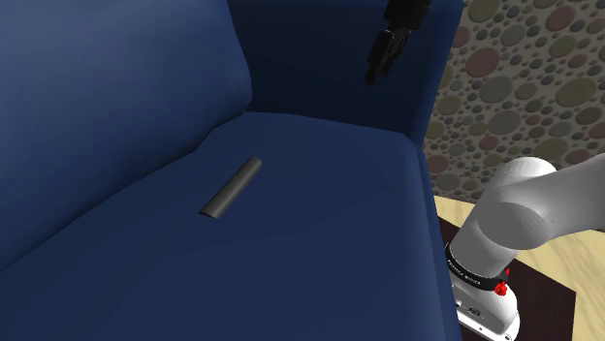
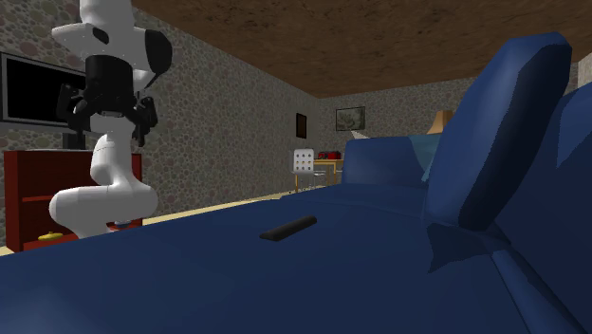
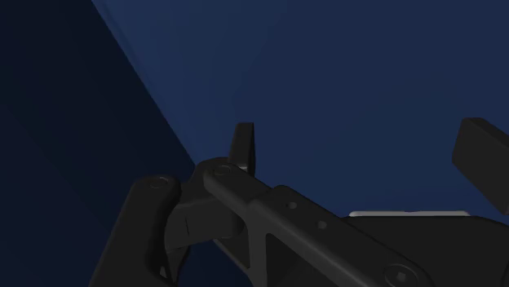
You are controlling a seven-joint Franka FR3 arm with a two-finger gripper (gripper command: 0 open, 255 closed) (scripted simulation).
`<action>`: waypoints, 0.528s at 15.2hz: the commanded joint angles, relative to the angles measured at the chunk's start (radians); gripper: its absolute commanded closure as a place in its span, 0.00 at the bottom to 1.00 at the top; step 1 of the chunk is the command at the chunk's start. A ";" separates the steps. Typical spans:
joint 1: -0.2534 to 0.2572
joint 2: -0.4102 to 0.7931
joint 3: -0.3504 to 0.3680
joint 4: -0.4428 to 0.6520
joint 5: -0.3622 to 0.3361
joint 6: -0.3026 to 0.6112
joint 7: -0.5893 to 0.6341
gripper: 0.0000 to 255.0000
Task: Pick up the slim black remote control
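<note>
The slim dark remote control (image 1: 233,188) lies flat on the blue sofa seat (image 1: 320,242), close to the crease below the backrest. From the second exterior view the remote (image 2: 288,229) rests alone in the middle of the cushion. My black gripper (image 1: 374,74) hangs high above the seat in front of the sofa's armrest, well off to the shoulder view's upper right of the remote. In the wrist view my gripper (image 3: 363,151) faces blue upholstery, its fingers (image 3: 242,145) standing wide apart with nothing between them. The black hand (image 2: 106,109) sits under the white arm.
The sofa backrest (image 1: 107,107) rises along the shoulder view's left and the armrest (image 1: 330,58) at the far end. My white arm base (image 1: 494,242) stands beside the seat's edge. A red cabinet (image 2: 38,190) and wall television (image 2: 33,90) stand behind the arm.
</note>
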 commanded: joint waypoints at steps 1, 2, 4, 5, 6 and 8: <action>0.000 0.000 0.000 0.000 0.000 0.000 0.000 0.00; -0.007 -0.015 0.034 -0.018 0.011 0.005 0.060 0.00; -0.022 -0.036 0.104 -0.045 0.037 0.015 0.181 0.00; -0.030 -0.042 0.141 -0.054 0.051 0.020 0.242 0.00; -0.038 -0.046 0.177 -0.061 0.065 0.024 0.302 0.00; -0.056 -0.044 0.253 -0.065 0.093 0.033 0.424 0.00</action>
